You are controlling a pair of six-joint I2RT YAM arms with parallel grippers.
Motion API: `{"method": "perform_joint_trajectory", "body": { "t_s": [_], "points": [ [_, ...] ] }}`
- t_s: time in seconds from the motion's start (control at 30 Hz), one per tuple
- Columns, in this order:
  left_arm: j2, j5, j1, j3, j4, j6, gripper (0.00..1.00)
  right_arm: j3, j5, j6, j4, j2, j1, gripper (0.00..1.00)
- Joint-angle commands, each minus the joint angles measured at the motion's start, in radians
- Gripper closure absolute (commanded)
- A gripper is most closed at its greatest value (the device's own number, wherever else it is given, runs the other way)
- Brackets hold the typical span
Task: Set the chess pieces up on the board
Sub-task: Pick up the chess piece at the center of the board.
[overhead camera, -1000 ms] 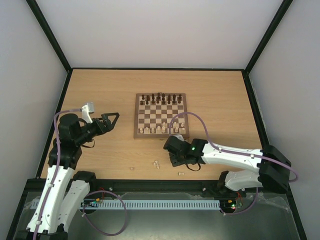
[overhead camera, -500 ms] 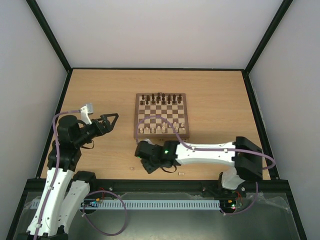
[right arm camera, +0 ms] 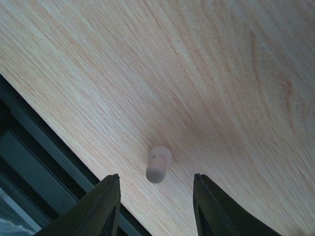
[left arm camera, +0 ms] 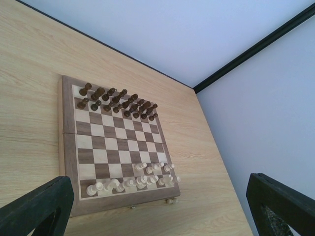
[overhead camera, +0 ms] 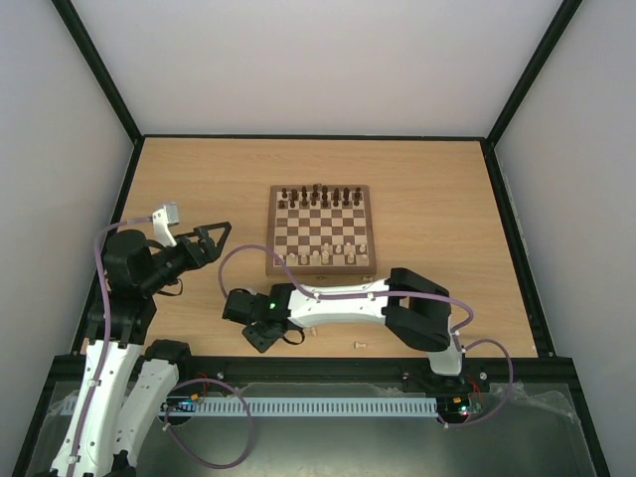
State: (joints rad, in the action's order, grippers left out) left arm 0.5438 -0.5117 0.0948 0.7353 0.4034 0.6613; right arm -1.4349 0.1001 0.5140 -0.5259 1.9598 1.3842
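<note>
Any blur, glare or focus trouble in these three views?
Top external: evenly lit, sharp, no glare on the square checkered wooden chessboard. Left wrist: board sharp, the black pincer fingers at the bottom soft. Right wrist: the small pale cream chess piece on the light wooden table looks slightly blurred.

One board (left arm camera: pixel 67 157). Two rows of dark brown pieces (left arm camera: pixel 118 101) at its far side, apparently sixteen, too small to confirm. Pale chess pieces (left arm camera: pixel 147 174) on the near squares: over a dozen, exact count unreadable. At least three loose pale pieces (overhead camera: pixel 360 345) on the worktop (overhead camera: pixel 199 179). Two arms (overhead camera: pixel 338 303).
</note>
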Motion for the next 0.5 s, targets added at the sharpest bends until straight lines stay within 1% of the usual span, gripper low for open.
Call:
{"method": "perform_joint_trajectory", "body": {
  "t_s": [0.0, 0.13, 0.2, 0.47],
  "points": [
    [-0.006, 0.003, -0.006, 0.026, 0.025, -0.006, 0.01, -0.060, -0.004, -0.033, -0.088, 0.056, 0.009, 0.60],
    [-0.007, 0.004, -0.006, 0.020, 0.027, -0.012, 0.01, -0.079, -0.012, -0.041, -0.092, 0.089, 0.009, 0.64],
    [-0.007, 0.005, -0.006, 0.019, 0.028, -0.014, 0.01, -0.080, -0.014, -0.043, -0.093, 0.097, 0.009, 0.69],
    [-0.005, 0.004, -0.006, 0.011, 0.025, -0.014, 0.01, -0.091, -0.009, -0.049, -0.084, 0.114, 0.006, 0.74]
  ]
}}
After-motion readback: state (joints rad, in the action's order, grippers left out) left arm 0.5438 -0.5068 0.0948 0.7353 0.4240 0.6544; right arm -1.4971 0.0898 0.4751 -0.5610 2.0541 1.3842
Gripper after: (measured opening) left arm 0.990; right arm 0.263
